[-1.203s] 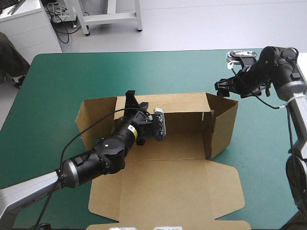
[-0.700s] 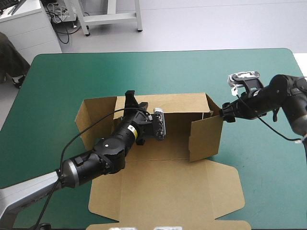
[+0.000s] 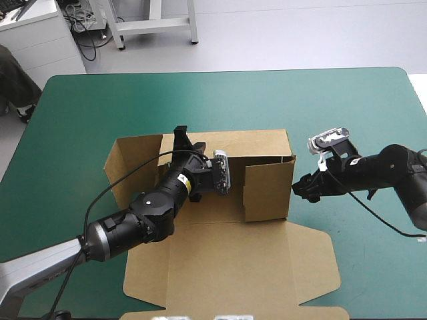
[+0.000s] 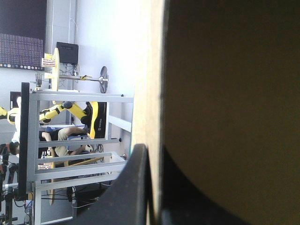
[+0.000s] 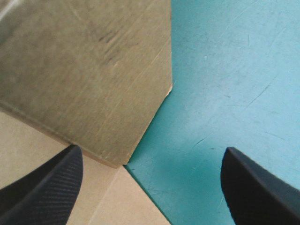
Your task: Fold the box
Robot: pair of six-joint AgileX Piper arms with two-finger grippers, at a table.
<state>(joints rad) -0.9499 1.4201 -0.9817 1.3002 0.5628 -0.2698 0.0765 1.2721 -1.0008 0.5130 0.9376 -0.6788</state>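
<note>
Between the left gripper's [image 3: 181,137] black fingers stands the back wall [image 3: 243,142] of the brown box [image 3: 230,263]. The wrist view shows this gripper [image 4: 151,187] clamped on the wall's top edge, the fingers all but together with the board between them. Ahead of the right gripper [image 3: 298,190] is the right side wall [image 3: 267,193]. Just before, this wall angled outward, away from the base. It has now swung inward and stands upright, roughly parallel to the back wall.

The right gripper's [image 5: 150,173] fingers are wide apart and hold nothing. The wall's lower corner lies just ahead of the gap between them, and from above the gripper looks to be touching the wall's outer face.

That probably means the right side is nearly formed, with the push doing the work while the left gripper steadies the back. On the left gripper's side, the left side flap [image 3: 132,167] is still splayed outward. In front of both grippers, the lid panel [image 3: 220,293] lies flat on the teal-green tabletop [image 3: 100,107].
</note>
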